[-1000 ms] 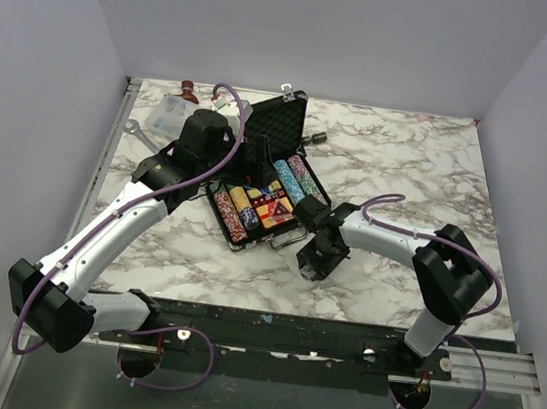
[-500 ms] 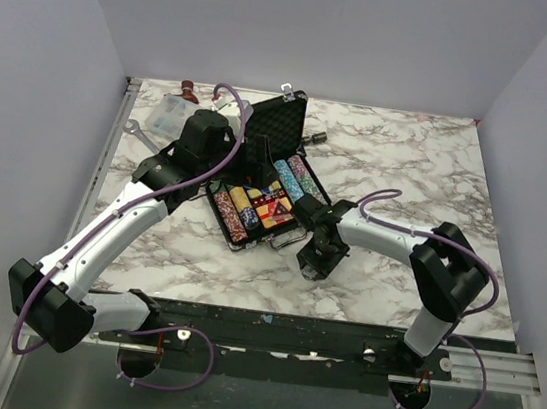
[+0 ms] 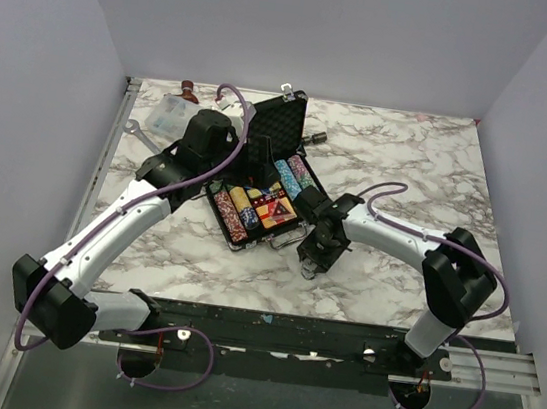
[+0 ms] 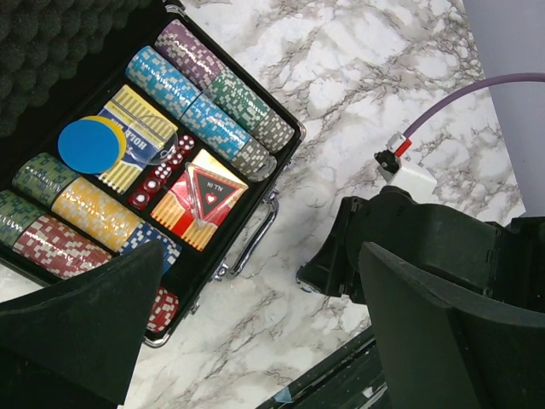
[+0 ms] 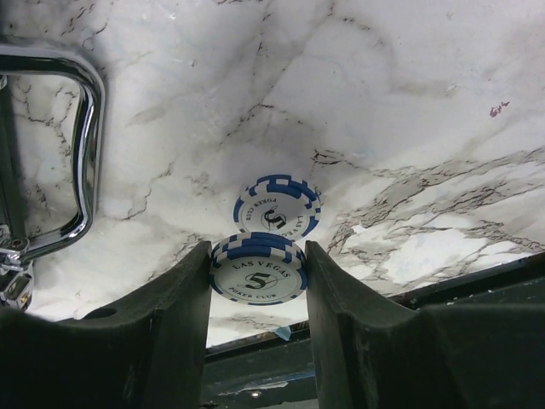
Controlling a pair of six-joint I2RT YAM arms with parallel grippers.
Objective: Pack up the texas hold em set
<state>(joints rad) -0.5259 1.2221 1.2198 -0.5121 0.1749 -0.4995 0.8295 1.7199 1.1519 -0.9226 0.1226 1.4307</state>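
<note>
The black case lies open at mid table, its foam lid raised. In the left wrist view it holds multicoloured chip rows, a blue disc, red dice and a red-yellow card box. My left gripper hovers over the case, open and empty. My right gripper is just right of the case's chrome handle. It is shut on a small stack of white-and-blue chips. Another such chip lies on the marble just beyond.
A clear plastic box and a silver wrench lie at the back left, with a small black item behind the case. The table's front edge and a black rail run close under the right gripper.
My right gripper has shifted a little toward the case and its arm has swung slightly. The left arm has hardly moved.
</note>
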